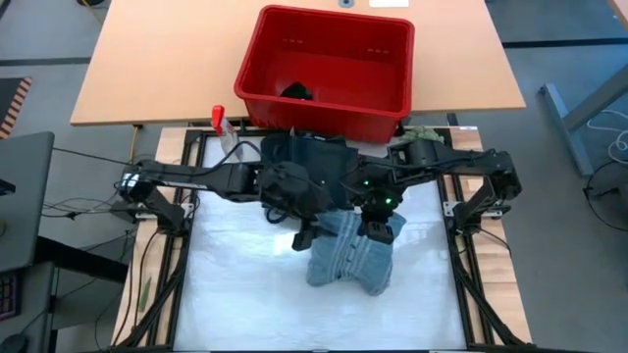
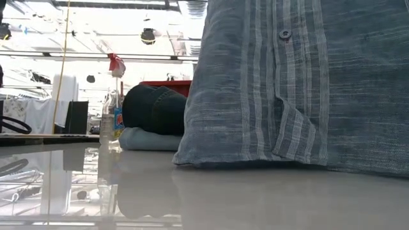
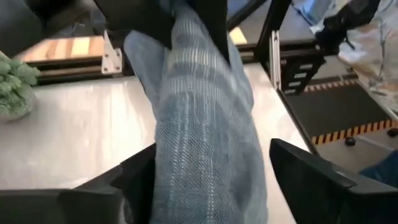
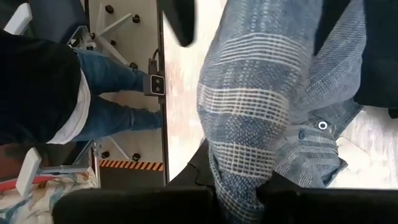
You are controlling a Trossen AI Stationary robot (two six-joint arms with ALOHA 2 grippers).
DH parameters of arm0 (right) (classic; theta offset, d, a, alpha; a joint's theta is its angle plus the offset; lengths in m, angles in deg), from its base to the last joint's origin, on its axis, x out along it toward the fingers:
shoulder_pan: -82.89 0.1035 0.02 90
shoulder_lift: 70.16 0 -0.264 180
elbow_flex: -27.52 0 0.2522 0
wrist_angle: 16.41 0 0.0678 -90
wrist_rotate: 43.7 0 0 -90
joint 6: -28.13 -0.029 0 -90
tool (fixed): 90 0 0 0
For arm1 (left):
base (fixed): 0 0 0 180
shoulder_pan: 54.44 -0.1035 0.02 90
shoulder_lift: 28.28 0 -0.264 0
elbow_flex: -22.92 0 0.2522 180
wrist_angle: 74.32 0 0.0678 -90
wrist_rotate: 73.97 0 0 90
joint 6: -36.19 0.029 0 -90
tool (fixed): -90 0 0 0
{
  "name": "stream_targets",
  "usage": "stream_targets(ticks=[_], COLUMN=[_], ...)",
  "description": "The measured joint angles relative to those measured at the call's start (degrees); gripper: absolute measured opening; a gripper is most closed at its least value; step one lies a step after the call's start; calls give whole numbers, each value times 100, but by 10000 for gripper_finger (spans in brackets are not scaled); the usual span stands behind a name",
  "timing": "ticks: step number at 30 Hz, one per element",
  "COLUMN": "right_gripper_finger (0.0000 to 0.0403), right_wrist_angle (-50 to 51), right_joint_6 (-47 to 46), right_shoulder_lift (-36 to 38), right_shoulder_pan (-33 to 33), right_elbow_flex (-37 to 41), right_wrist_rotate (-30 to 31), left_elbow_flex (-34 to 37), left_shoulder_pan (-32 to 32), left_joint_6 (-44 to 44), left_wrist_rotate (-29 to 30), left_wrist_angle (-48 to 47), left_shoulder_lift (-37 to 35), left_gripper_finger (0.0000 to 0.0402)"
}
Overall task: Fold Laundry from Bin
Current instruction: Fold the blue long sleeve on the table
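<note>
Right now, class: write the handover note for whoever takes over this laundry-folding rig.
Left gripper: open, fingers either side of the striped grey-blue shirt, not gripping.
Right gripper: shut on the striped grey-blue shirt, holding it up, its lower end on the table.
Dark garments lie piled by the red bin; something dark remains inside.
Done: shirt pulled out. Left: this shirt and the dark thing in the bin to fold.

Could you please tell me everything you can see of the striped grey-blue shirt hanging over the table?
The shirt is a faded grey-blue woven cloth with pale stripes and a row of small buttons. It hangs bunched from the shut right gripper, its lower part crumpled on the white table. The left gripper is open, its fingers either side of the hanging cloth. The shirt lies in front of the red bin.
</note>
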Motion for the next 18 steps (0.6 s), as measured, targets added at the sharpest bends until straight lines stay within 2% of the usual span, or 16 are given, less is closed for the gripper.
stream_targets(ticks=[2,4,9,13,18], right_gripper_finger=[44,61,117,170,225], right_wrist_angle=[70,141,158,223,691], right_joint_6=[0,-4,88,177,-102], right_shoulder_lift=[0,0,7,10,12], right_shoulder_pan=[0,-2,-32,-115,-308], right_elbow_flex=[0,0,-8,-172,-560], right_wrist_rotate=[-48,-180,-339,-365,-510], left_elbow_flex=[-25,-25,-38,-36,-36], left_shoulder_pan=[0,0,-9,-9,2], left_joint_6=[83,139,145,107,22], left_wrist_rotate=[-10,-7,131,315,337], left_wrist_angle=[-34,-108,-231,-196,-233], left_shoulder_lift=[64,71,58,58,58], left_gripper_finger=[245,200,30,8,3])
